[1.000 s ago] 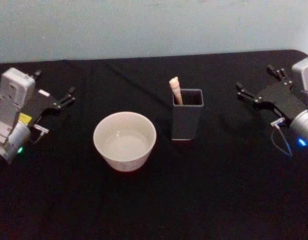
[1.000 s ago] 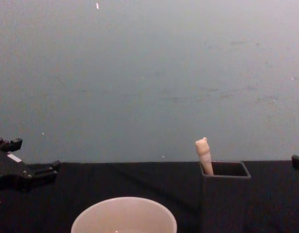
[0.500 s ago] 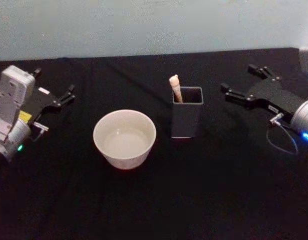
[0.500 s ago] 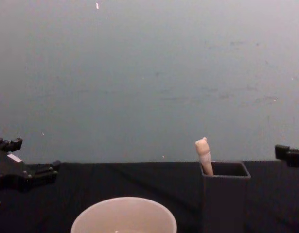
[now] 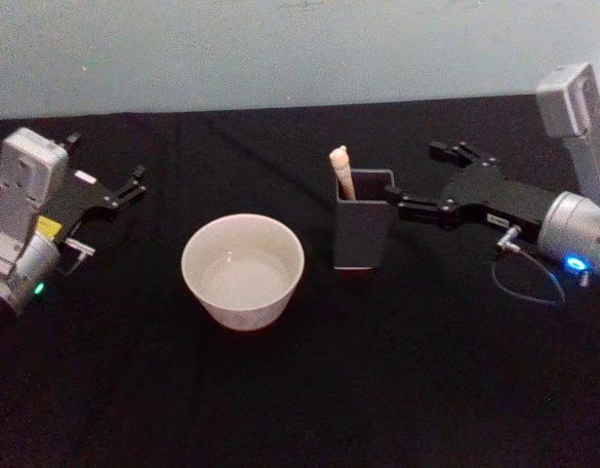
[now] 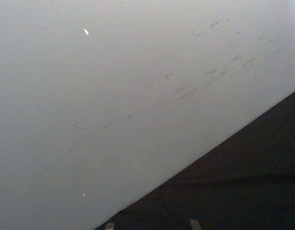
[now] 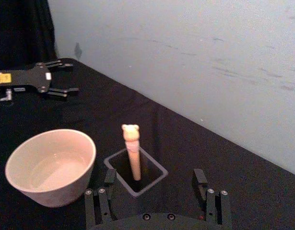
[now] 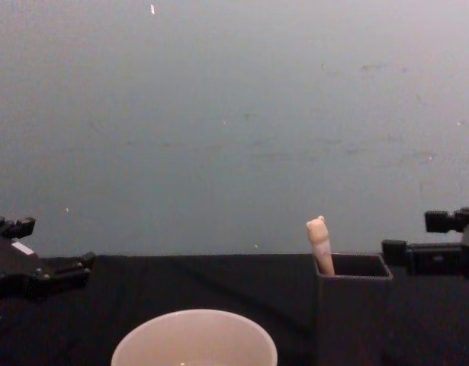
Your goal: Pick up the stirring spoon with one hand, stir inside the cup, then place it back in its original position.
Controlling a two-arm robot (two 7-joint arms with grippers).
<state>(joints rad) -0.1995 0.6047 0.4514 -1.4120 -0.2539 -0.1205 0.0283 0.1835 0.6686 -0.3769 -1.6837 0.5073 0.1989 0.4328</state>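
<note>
Clearly nothing done: stirring spoon (image 5: pixel 342 175) ungrasped just ahead of your right gripper (image 5: pixel 413 172), fingers wide; left gripper (image 5: pixel 106 159) idle, wide

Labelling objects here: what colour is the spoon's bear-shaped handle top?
Cream, a pale peachy tone; the stirring spoon shows best in the right wrist view.

The stirring spoon (image 5: pixel 342 174) stands in the holder (image 5: pixel 361 239), right of the cup (image 5: pixel 244 310).

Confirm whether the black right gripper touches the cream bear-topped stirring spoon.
Apart. Chest view: open black right gripper sits beside the dark square holder; bare wall shows between it and the cream stirring spoon.
</note>
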